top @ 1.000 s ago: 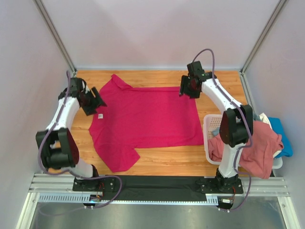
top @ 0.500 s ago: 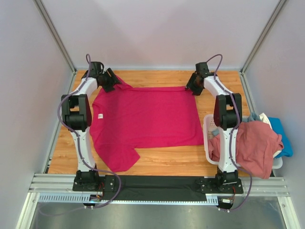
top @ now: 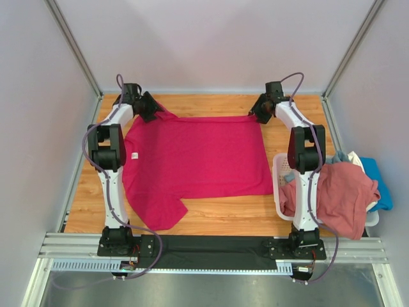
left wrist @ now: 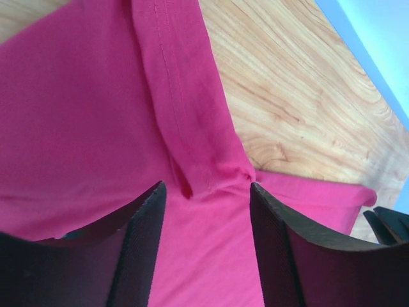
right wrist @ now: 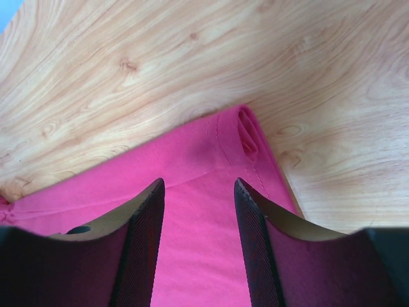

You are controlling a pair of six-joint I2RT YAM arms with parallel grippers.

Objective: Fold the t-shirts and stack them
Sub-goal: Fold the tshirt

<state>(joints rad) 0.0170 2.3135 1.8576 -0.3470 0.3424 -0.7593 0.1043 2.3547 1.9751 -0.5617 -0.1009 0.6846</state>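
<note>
Two arms are being stretched to the far side of the light wooden table (top: 211,217), on which a magenta-red short-sleeved cloth t-shirt (top: 195,157) is being supported, spread flat, with its neck towards 9 o'clock and its hem towards 3 o'clock. At the shirt's 11 o'clock corner the left gripper (top: 148,107) is being held low over the far sleeve. In its wrist view, its dark fingers (left wrist: 137,249) are being held well apart, straddling the puckered seam where sleeve meets body, with nothing pinched. At the 1 o'clock corner the right gripper (top: 259,114) is being held over the hem corner. Its fingers (right wrist: 144,243) are being held moderately parted on either side of the rolled edge, with no cloth clamped. At 4 o'clock on the table, a white plastic lattice basket (top: 278,167) is being draped by a dusty pink cloth t-shirt (top: 342,198), and a blue cloth (top: 380,185) is being partly covered at its 3 o'clock side.
</note>
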